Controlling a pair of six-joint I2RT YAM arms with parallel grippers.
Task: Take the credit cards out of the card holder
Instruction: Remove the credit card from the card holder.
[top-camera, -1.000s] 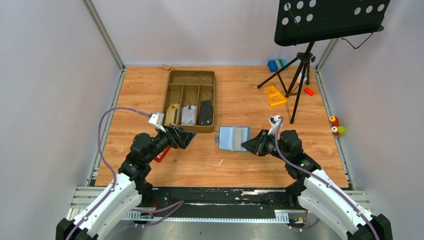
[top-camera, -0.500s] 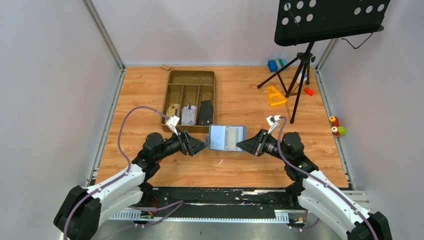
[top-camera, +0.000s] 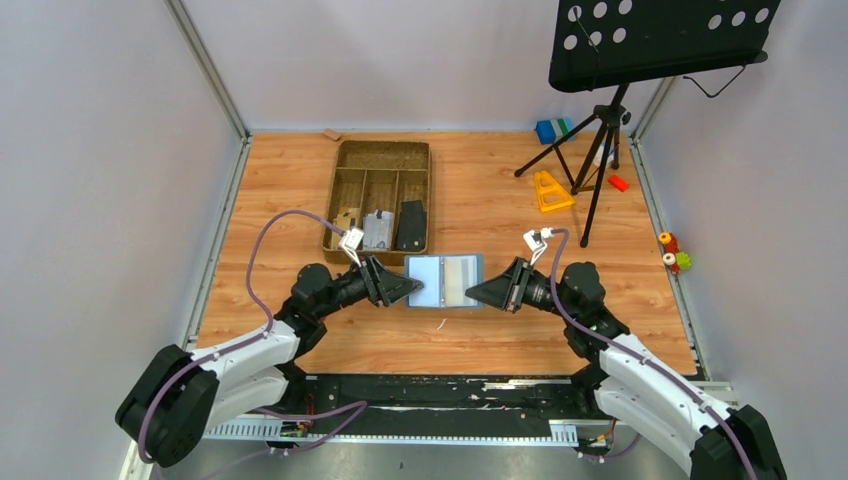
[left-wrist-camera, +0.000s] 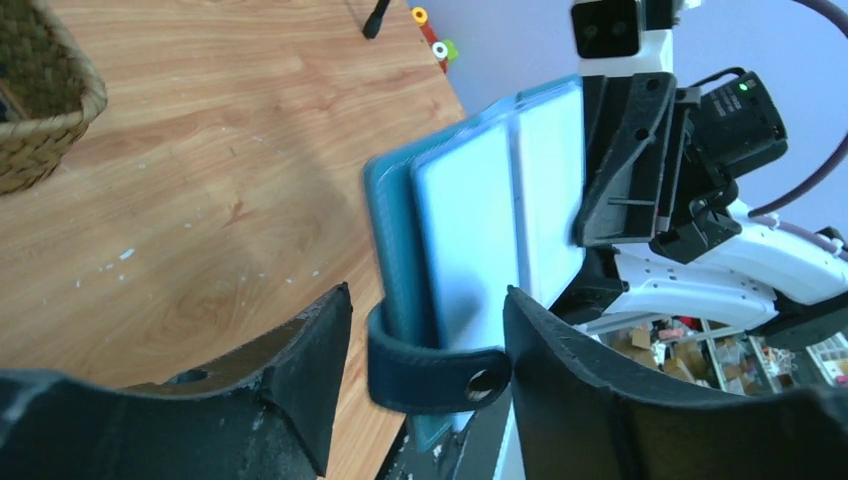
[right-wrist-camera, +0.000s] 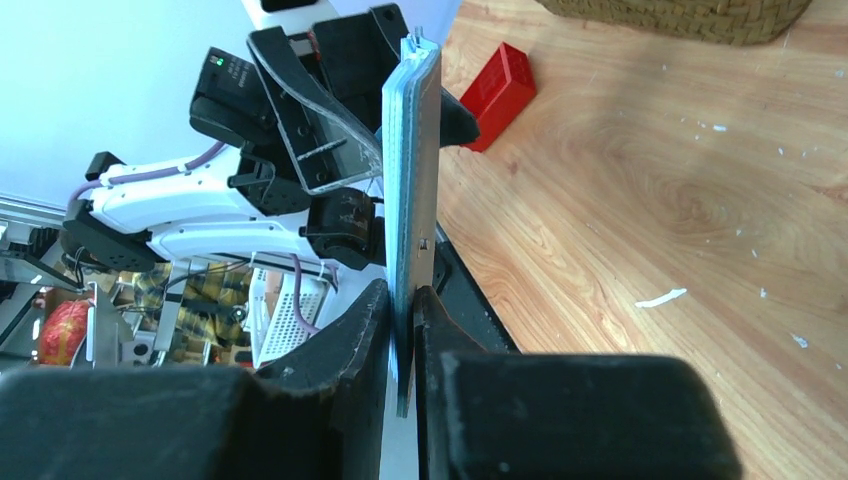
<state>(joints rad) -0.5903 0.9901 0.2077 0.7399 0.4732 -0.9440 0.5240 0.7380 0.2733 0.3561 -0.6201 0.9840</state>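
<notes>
Orange-brown wood covers the table (top-camera: 490, 205), walled in grey on three sides. Over its near middle the card holder (top-camera: 445, 281) hangs clear of the wood between the two arms, spread open with its paler inside facing up. A tan strip on its right half looks like one of the credit cards (top-camera: 462, 280) sitting in a pocket, though I cannot be sure from this view.

The right gripper (right-wrist-camera: 402, 300) is pinched tight on the holder's right edge and carries it in the air where the other arm can reach it. The left gripper (left-wrist-camera: 428, 300) has its jaws apart, one on each side of the holder's left edge and its snap strap (left-wrist-camera: 435, 375). A gap shows beside one finger, so it grips nothing yet.

My reading is that the right arm steadies the wallet while the left lines up to clamp the opposite flap, so that a card can be worked out.

Just beyond, to the far left, stands a woven divided tray (top-camera: 381, 146) with a few flat pieces in its near compartments. A red block (right-wrist-camera: 500, 88) lies by the left arm, and a music stand (top-camera: 600, 130) is at the far right.
</notes>
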